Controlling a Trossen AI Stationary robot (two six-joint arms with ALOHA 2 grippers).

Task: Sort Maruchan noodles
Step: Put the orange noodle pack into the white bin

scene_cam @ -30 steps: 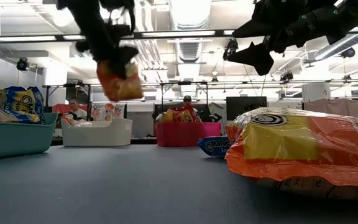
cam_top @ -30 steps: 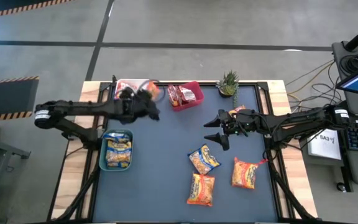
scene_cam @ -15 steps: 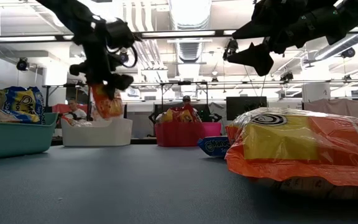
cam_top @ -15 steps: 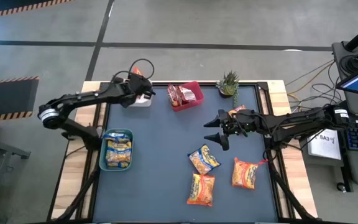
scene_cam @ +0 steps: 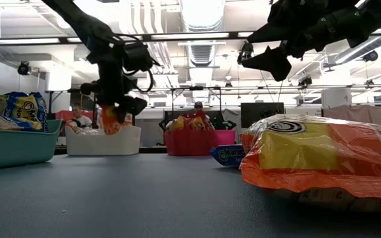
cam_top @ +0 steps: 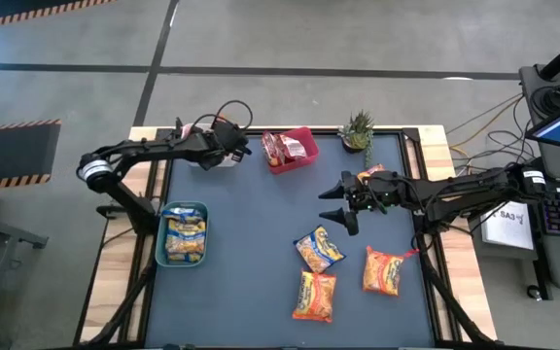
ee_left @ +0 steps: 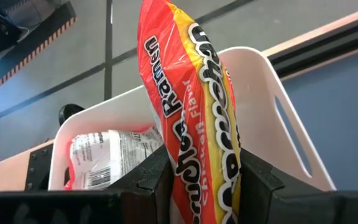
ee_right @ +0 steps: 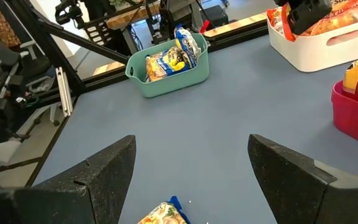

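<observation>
I've got an orange packet [ee_left: 194,118] pinched between the left gripper [ee_left: 197,186] fingers, standing on edge and poking well out past the tips. The gripper hangs right over the white bin [ee_left: 284,134], and the packet's far end hovers above its opening. In the low view the packet [scene_cam: 111,119] dips just to the bin's rim [scene_cam: 104,140]. Another packet, wrapper back up, lies inside the bin [ee_left: 114,155]. From above, my left arm stretches from the table's left edge toward the bin, gripper [cam_top: 224,148] over it, cable looping above the wrist.

Beside the white bin sits the red bin [cam_top: 295,156] with red packets [cam_top: 282,148] in it. The teal bin [cam_top: 160,248], nearer the left arm's base, holds yellow-blue packets [cam_top: 185,238].

My right gripper [cam_top: 334,206] waits well away from the white bin, raised over mid-table, fingers spread wide with nothing between them [ee_right: 104,168]. Just below it on the mat lie three loose packets: one tilted [cam_top: 319,250], two more orange ones [cam_top: 315,296] [cam_top: 382,271] closer to the near edge. A small plant [cam_top: 357,128] stands at the far edge past the red bin.
</observation>
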